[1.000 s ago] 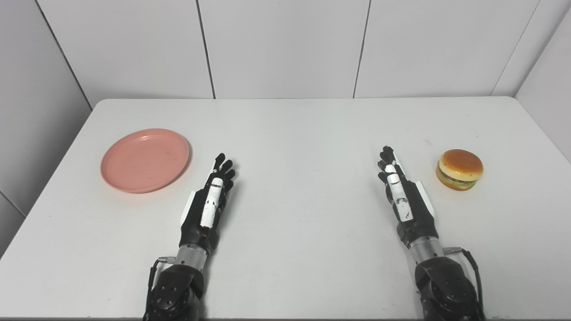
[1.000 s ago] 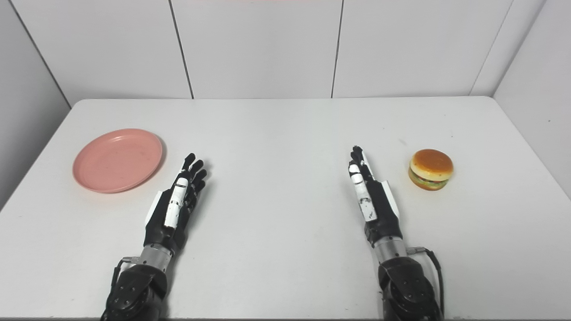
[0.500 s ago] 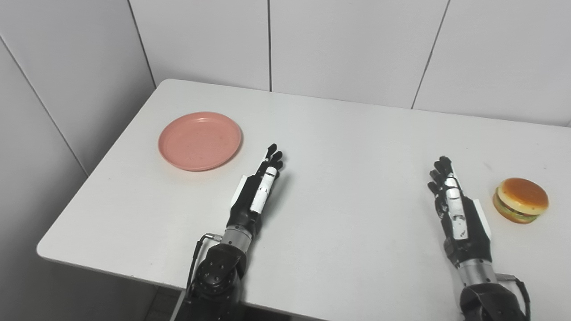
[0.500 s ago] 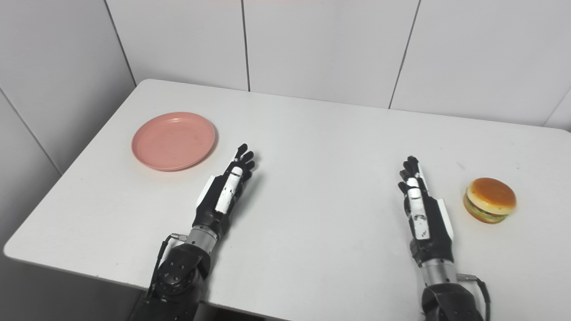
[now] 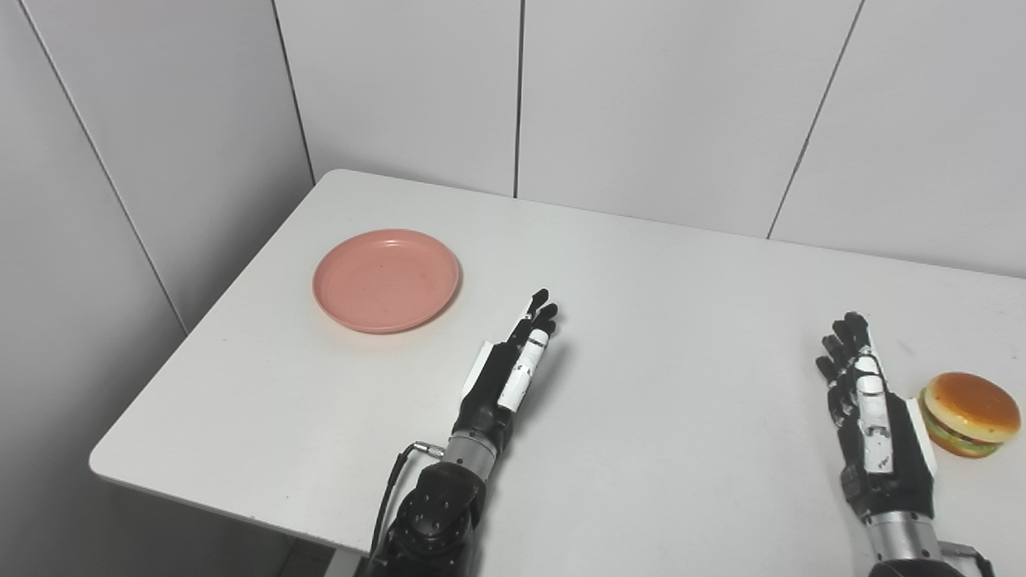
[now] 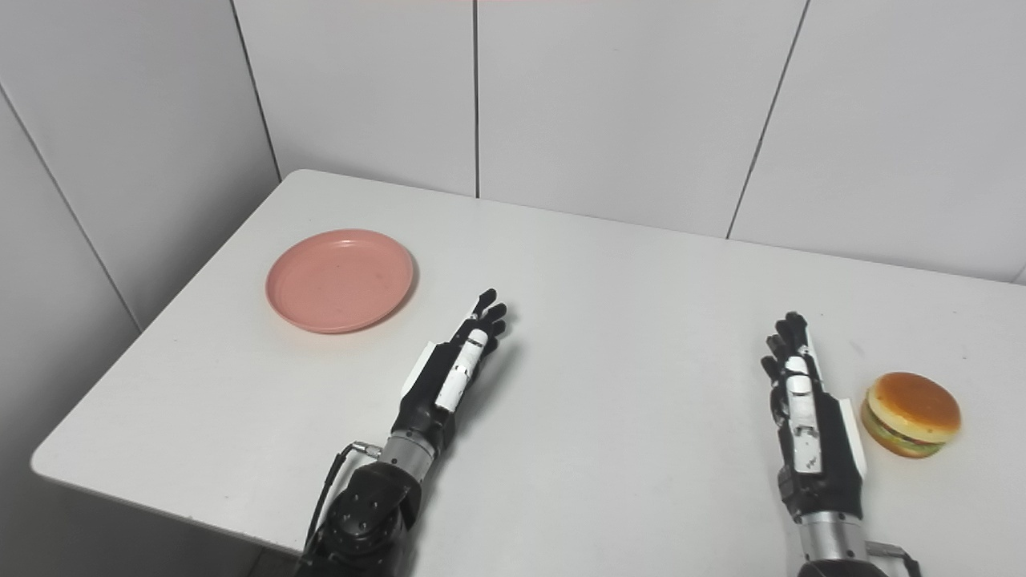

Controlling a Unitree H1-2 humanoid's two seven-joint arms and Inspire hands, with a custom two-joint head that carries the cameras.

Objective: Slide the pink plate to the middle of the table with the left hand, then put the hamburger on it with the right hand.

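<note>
A pink plate (image 5: 386, 280) lies empty on the white table (image 5: 657, 320) near its far left corner. A hamburger (image 5: 970, 413) sits on the table at the far right. My left hand (image 5: 513, 371) rests open on the table, fingers straight, to the right of the plate and apart from it. My right hand (image 5: 870, 417) rests open on the table just left of the hamburger, not touching it. Both also show in the right eye view: the left hand (image 6: 453, 371) and the right hand (image 6: 805, 421).
White panelled walls (image 5: 641, 104) stand close behind the table and along its left side. The table's left edge and front left corner (image 5: 100, 465) are in view, with a drop to the floor beyond.
The whole picture has shifted: the camera has turned left, so everything sits further right in the frame. Both hands, the plate and the hamburger have not visibly moved on the table.
</note>
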